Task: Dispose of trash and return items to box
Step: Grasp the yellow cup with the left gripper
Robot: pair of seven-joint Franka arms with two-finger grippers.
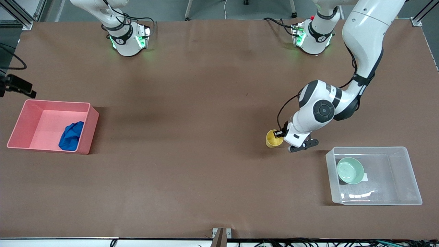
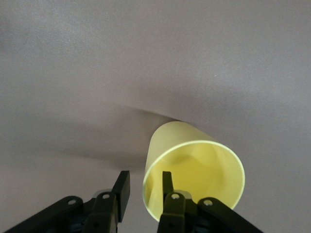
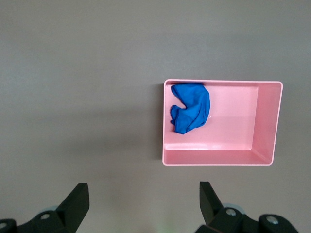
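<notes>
Fingers of left gripper [image 2: 142, 187] straddle yellow cup [image 2: 194, 172] wall, narrowly apart; right gripper [image 3: 144, 200] fingers wide apart.

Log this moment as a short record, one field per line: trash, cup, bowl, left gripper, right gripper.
trash: blue cloth wad lies in the pink bin
cup: yellow cup stands on the table, outside the clear box
bowl: mint-green bowl sits in the clear box
left gripper: left gripper straddles the cup's rim, one finger inside, one outside
right gripper: right gripper is open, high over the table, pink bin below
</notes>
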